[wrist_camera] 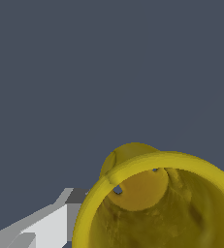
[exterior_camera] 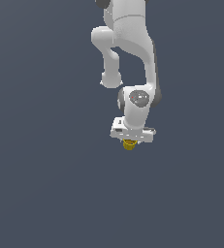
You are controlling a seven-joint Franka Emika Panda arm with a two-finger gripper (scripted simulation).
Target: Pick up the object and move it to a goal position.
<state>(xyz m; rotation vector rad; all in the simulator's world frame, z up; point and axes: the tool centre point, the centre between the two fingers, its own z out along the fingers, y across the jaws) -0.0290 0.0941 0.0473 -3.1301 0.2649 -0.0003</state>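
The object is a small yellow cup (exterior_camera: 129, 145) with a hollow top. In the exterior view it sits directly under the white hand, and my gripper (exterior_camera: 129, 142) is around it; the fingers themselves are hidden there by the hand and the cup. In the wrist view the cup (wrist_camera: 147, 193) is very close and fills the lower right, with its open rim and inside wall showing. One white and grey finger (wrist_camera: 45, 225) lies against the cup's outer wall. The other finger is out of view. The gripper looks shut on the cup.
The white arm (exterior_camera: 133, 58) reaches down from the top of the exterior view. All around is a plain dark grey-blue background with no other objects, edges or goal marker in sight.
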